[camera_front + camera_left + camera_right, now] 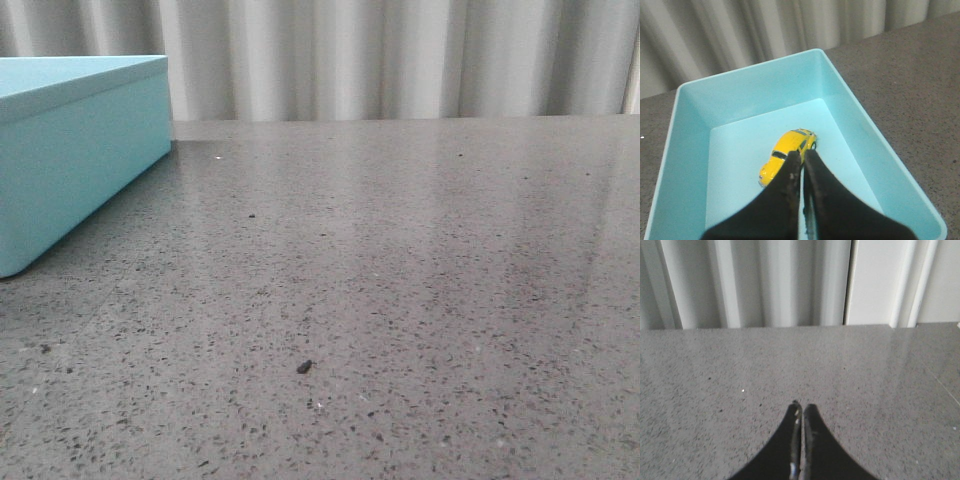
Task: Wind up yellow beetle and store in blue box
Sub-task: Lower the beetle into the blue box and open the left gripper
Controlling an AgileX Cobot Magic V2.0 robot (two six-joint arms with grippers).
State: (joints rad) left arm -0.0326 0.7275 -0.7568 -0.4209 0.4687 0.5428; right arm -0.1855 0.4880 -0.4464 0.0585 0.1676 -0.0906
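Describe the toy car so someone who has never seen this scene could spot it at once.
Find the blue box on the grey speckled table. On its floor lies the yellow beetle, a small glossy car with dark windows, the only thing inside.

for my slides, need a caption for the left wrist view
Closed left gripper above the yellow beetle lying inside the blue box.

The blue box (70,160) sits at the left on the speckled grey table (400,300).
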